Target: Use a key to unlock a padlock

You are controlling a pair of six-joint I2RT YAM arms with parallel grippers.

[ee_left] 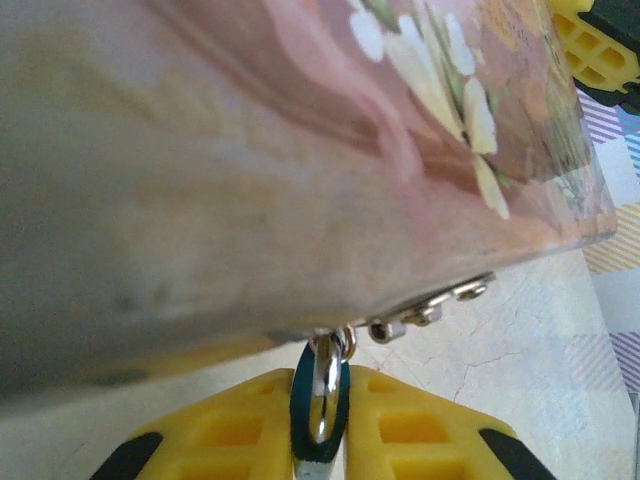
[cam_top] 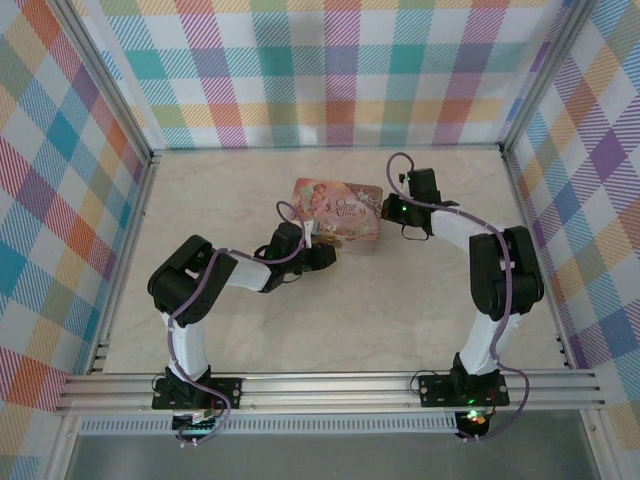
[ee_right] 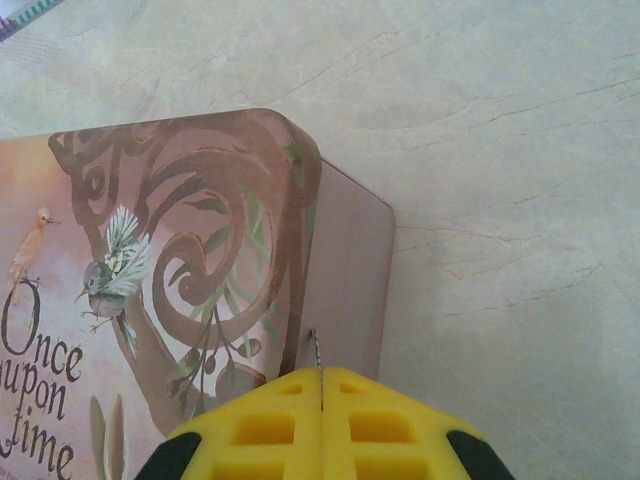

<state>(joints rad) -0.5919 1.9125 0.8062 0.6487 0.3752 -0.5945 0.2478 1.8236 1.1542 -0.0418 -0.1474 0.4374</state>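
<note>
My left gripper (ee_left: 322, 378) is shut on the key (ee_left: 320, 405), whose teal-rimmed silver head stands edge-on between the yellow pads (ee_left: 240, 425). The key's tip and a small ring (ee_left: 346, 342) meet the lower edge of a pink illustrated book-shaped box (ee_left: 250, 150). The padlock is hidden there. In the top view the left gripper (cam_top: 322, 250) is at the box's (cam_top: 340, 205) near edge and the right gripper (cam_top: 386, 212) at its right end. The right gripper (ee_right: 321, 372) is shut, and a thin striped cord (ee_right: 316, 350) runs from between its pads to the box's side (ee_right: 345, 280).
Small silver fittings (ee_left: 430, 312) stick out under the box's edge. The box lies mid-table on a marble-look top (cam_top: 400, 300). Checked walls (cam_top: 330, 70) and a metal frame close in the back and both sides.
</note>
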